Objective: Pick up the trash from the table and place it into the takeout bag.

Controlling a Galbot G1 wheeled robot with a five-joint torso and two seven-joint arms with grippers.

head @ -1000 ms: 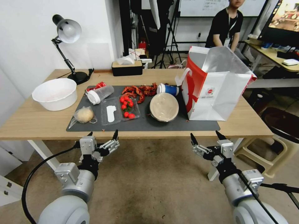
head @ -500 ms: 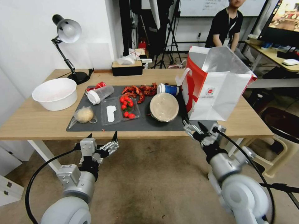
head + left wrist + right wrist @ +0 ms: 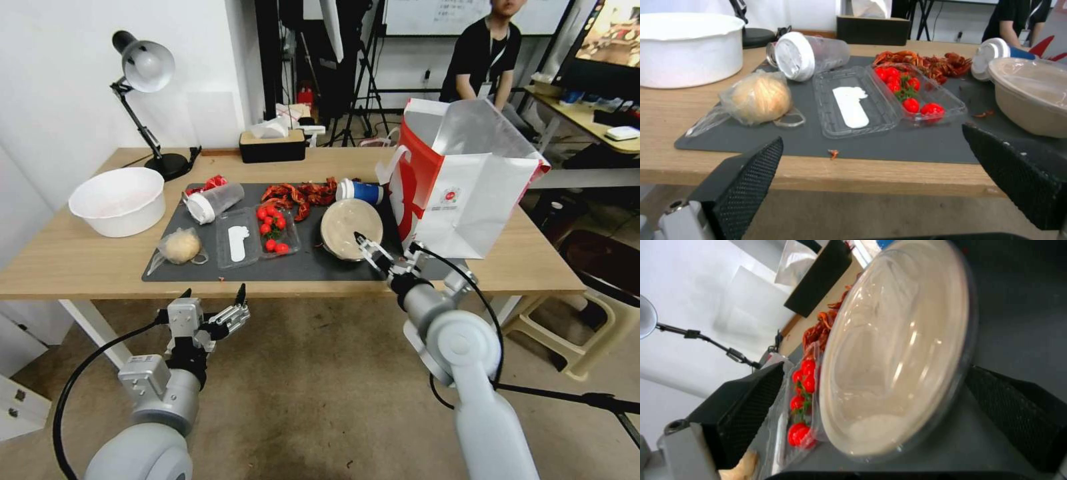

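From the head view, the right claw [image 3: 381, 253] is over the near edge of the mat [image 3: 333, 267], wide open and holding nothing. Its fingers sit on the two sides of the near rim of the bowl [image 3: 347, 227]. The bag [image 3: 460, 200] stands just to the right of this claw, upright and open at the top. The blue cup [image 3: 360, 192] lies behind the bowl, farther from the claw. The left claw [image 3: 212, 301] hangs low in front of the desk [image 3: 73, 260], open and empty. Past it on the mat are the lump bag [image 3: 179, 247] and the clear cup [image 3: 213, 202] on its side.

From the left wrist view, the open left claw [image 3: 871, 150] faces the desk edge. Right ahead lies a clear box [image 3: 858, 100] with tomatoes [image 3: 907, 91] in one half. The lump bag is off to one side, with the clear cup behind it.

From the right wrist view, the right claw's [image 3: 871, 400] two black fingers [image 3: 751, 400] stand wide apart, with the bowl between them and close in front. The tomatoes lie just beside the bowl.
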